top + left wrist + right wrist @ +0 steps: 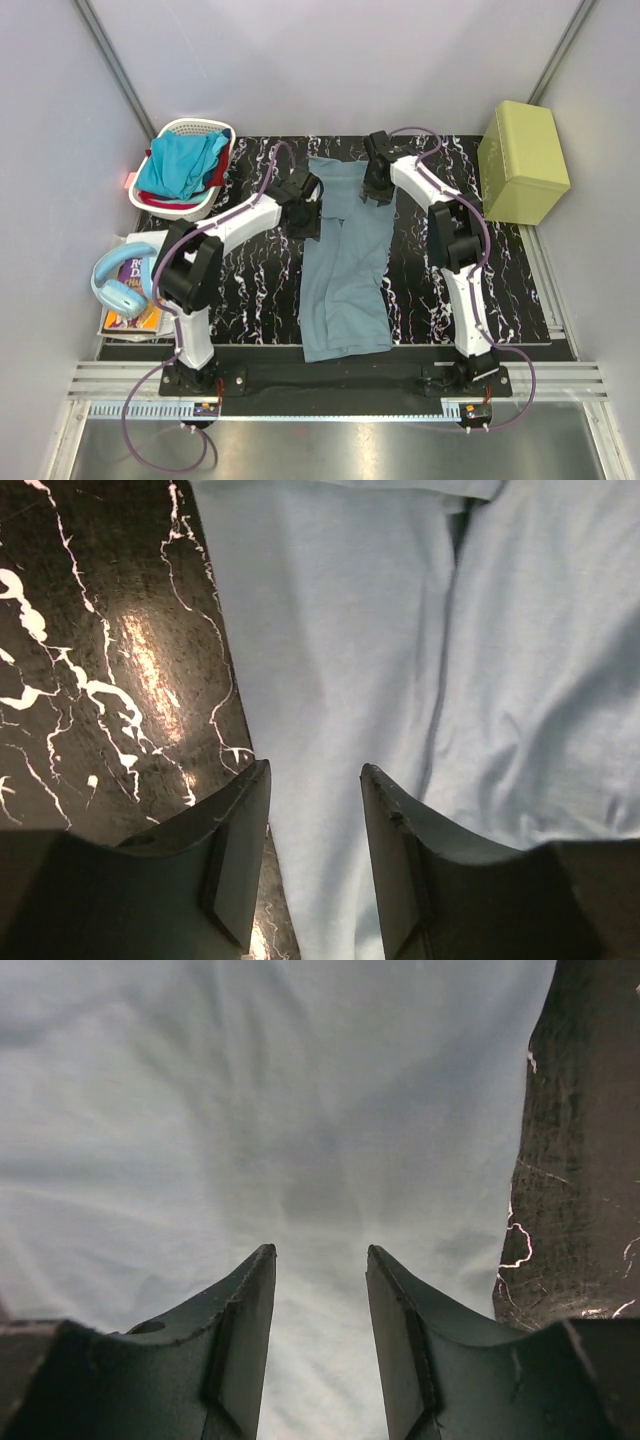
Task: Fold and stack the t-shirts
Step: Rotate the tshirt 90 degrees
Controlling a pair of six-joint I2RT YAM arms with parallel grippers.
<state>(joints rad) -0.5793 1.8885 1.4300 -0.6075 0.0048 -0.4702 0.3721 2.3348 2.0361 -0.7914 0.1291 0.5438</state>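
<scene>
A grey-blue t-shirt [345,270] lies folded into a long narrow strip down the middle of the black marbled mat [250,300]. My left gripper [312,208] is open over the strip's far left edge; in the left wrist view the cloth [360,660] lies between the fingers [245,820]. My right gripper [373,185] is open over the far right part; its view shows cloth [250,1110] under the jaws. A turquoise t-shirt [180,165] and a red one [216,172] lie bunched in the white basket [165,205].
An olive-green box [522,162] stands at the back right. Blue headphones [118,280] lie on books [125,315] at the left edge. Grey walls close in both sides.
</scene>
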